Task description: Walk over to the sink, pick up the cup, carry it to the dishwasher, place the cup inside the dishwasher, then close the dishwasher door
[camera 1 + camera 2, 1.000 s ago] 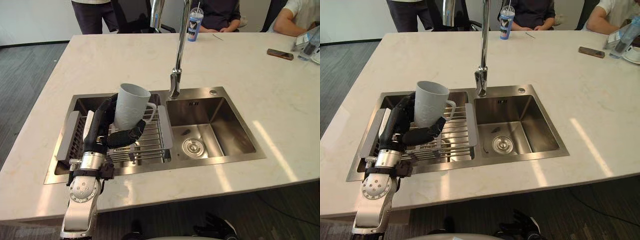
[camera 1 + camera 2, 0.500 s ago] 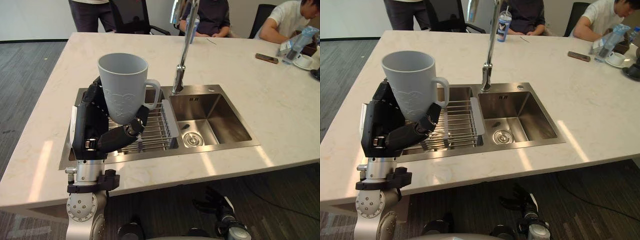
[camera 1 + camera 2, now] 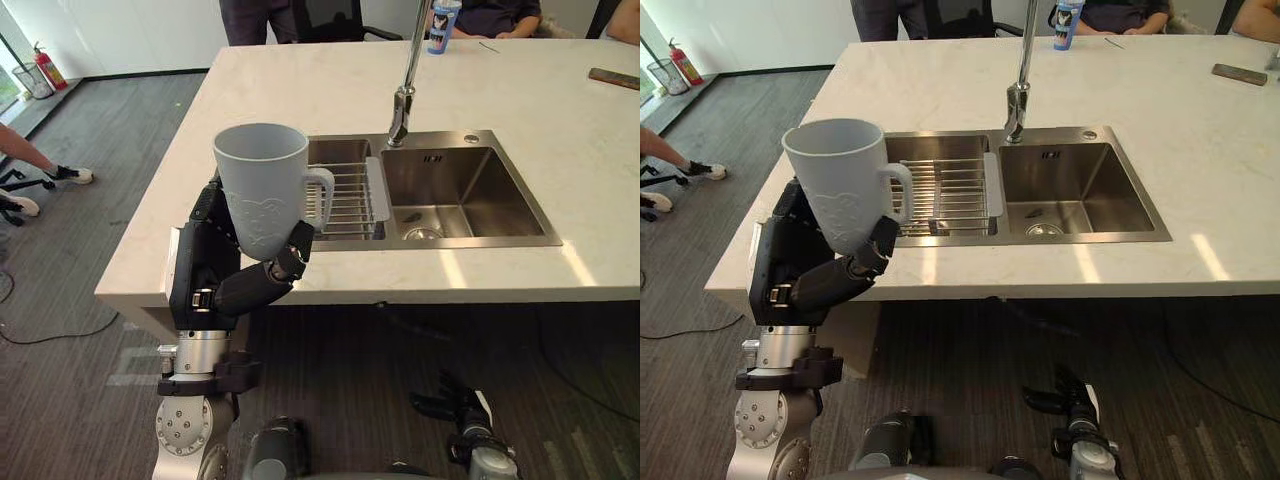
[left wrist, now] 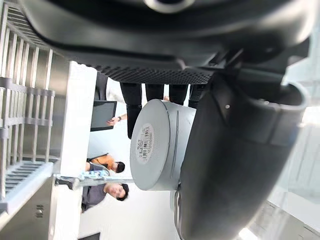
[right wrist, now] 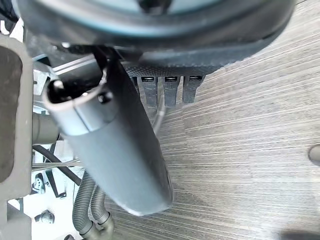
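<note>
Left hand (image 3: 200, 270) and cup (image 3: 265, 185). The grey cup was held upright, mouth upward, in the left hand. The fingers were curled round its far side and the thumb (image 3: 262, 286) was pressed across its lower front. The handle was turned away from the palm, to the hand's right. In the left wrist view the cup's round base, bearing a small label, was seen just past the thumb.

The pale counter (image 3: 290, 85) was spread beyond the hand, with its near corner to the left of the cup. The sink (image 3: 470, 190) was set in the counter farther off, to the hand's right. A wire rack (image 3: 345, 190) was seated in the basin nearer the hand, and a tall tap (image 3: 405, 100) was mounted behind the basins. A drink with a straw (image 3: 443, 20) and a phone (image 3: 612, 78) were seen well beyond the sink, and people were seated at the counter's far edge.

The right hand (image 5: 115, 145) was hung low over the floor, its fingers loosely extended and holding nothing.
</note>
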